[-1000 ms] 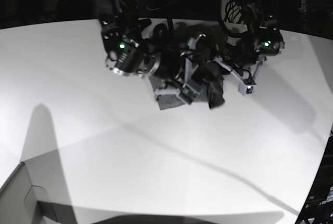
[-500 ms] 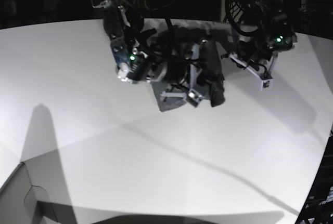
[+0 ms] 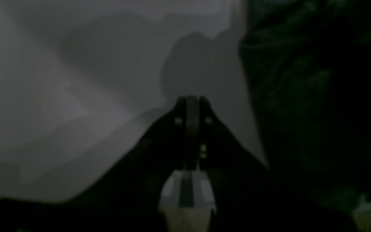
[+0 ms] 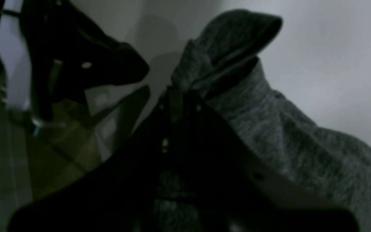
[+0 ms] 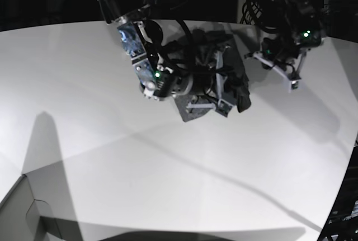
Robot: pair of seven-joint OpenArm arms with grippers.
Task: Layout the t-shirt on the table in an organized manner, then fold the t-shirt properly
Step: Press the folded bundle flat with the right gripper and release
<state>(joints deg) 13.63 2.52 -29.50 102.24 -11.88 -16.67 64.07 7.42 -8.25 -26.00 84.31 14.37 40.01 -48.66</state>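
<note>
The dark grey t-shirt (image 5: 238, 81) is bunched in a heap at the far middle of the white table (image 5: 84, 118), with one flap (image 5: 192, 111) hanging toward the front. My right gripper (image 5: 220, 105) is shut on a fold of it. In the right wrist view the heathered t-shirt (image 4: 269, 129) rises in a rolled fold just past the gripper (image 4: 175, 93). My left gripper (image 5: 293, 84) hangs shut and empty to the right of the heap, apart from it. In the left wrist view this gripper (image 3: 192, 100) is over bare table (image 3: 60, 96), with dark t-shirt (image 3: 301, 96) to its right.
A grey box corner (image 5: 22, 210) sticks up at the table's front left. Long arm shadows cross the white surface. The table's curved edge (image 5: 342, 185) falls away at the right. A dark gripper-like part (image 4: 85, 64) shows at the upper left of the right wrist view.
My right arm has carried the bunched t-shirt a little to the right. My left gripper has drawn away from the heap, rightward and slightly up, still shut.
</note>
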